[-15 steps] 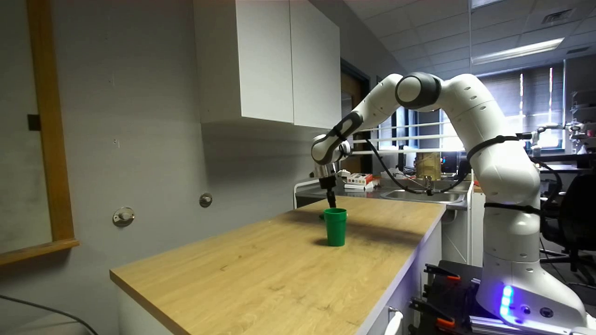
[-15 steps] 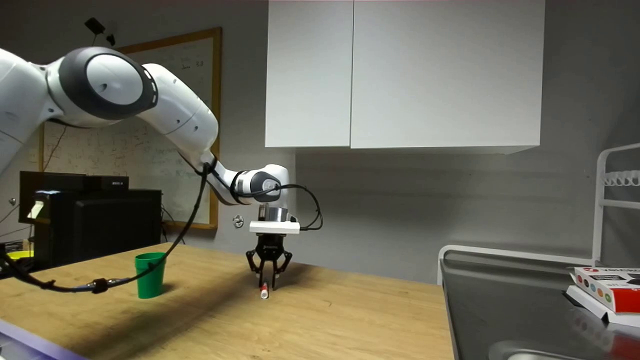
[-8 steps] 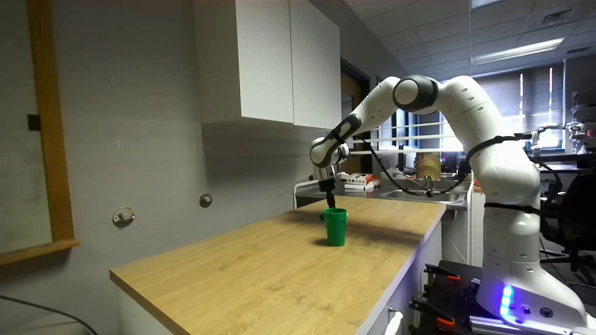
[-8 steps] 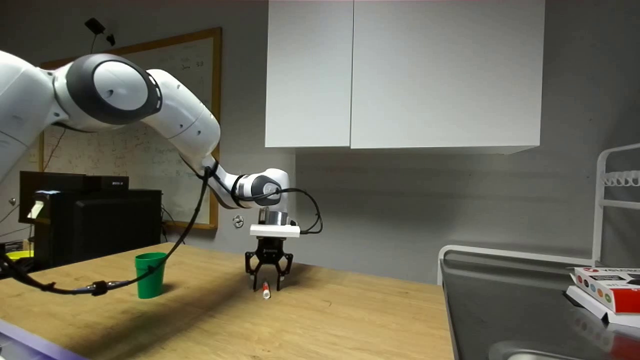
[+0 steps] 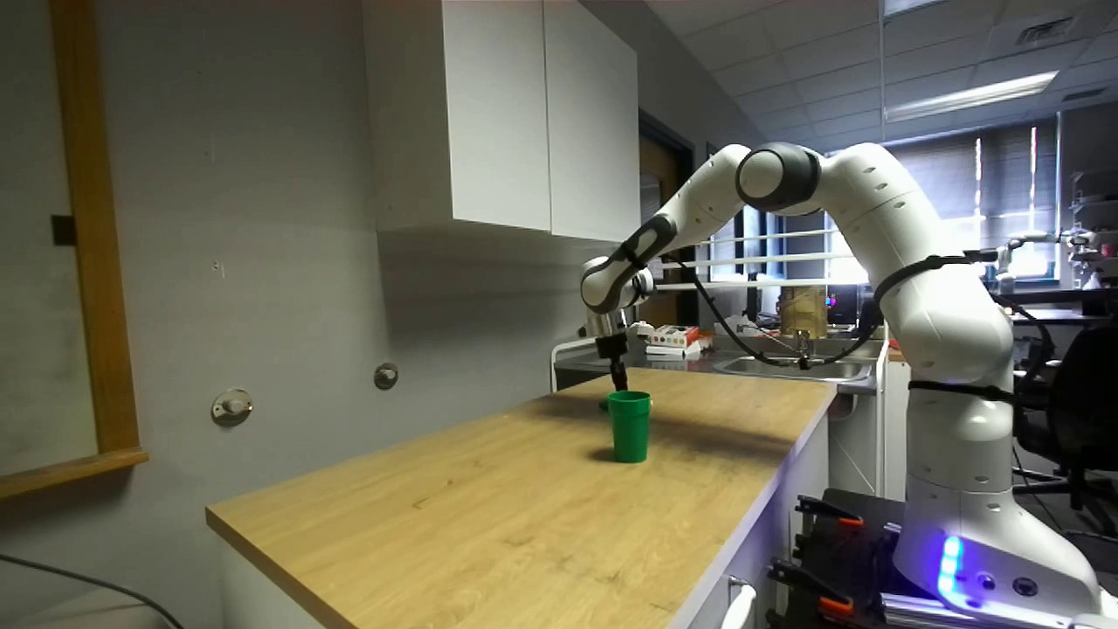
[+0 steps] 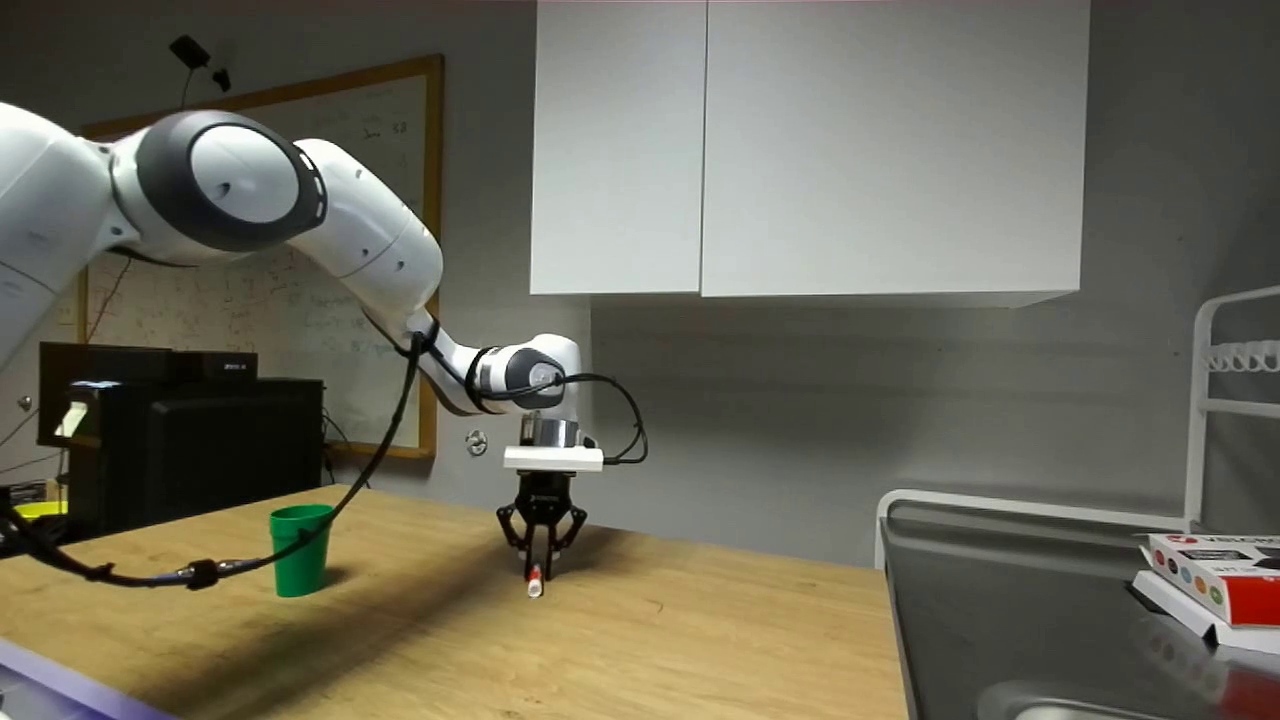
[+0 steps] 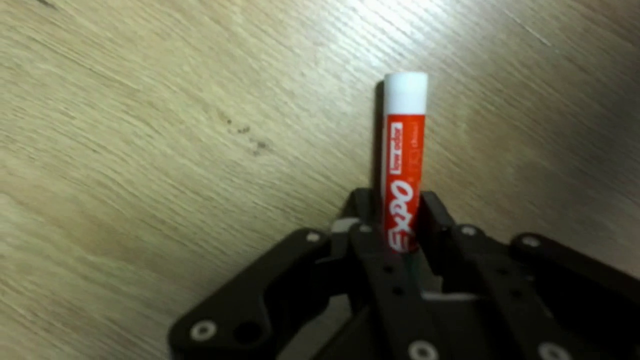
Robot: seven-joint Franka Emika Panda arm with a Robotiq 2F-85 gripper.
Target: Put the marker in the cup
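The fingers (image 7: 434, 212) of the Robotiq gripper (image 6: 538, 573), spread half a second earlier, now stand close together and appear to hold the Expo marker (image 7: 404, 160) by its barrel, away from the white end. It lies on the countertop (image 5: 489, 515), or is barely off it, towards the edge along the grey wall (image 6: 1000, 420) and closer than the green cup (image 5: 631, 428) to the edge by the sink (image 5: 777, 376). The cup stands upright, more towards the robot-side edge.

The round barrel could swivel or slip if the pinch is weak. Carried lying across rather than turned upright, it would probably catch the rim and topple the cup, which looks light.

The marker is a smooth plastic cylinder, red-labelled with white lettering; the cup, plain and plastic-looking, tapers towards its base. The countertop is wood-grained, glossy under the light, with a few dark specks.
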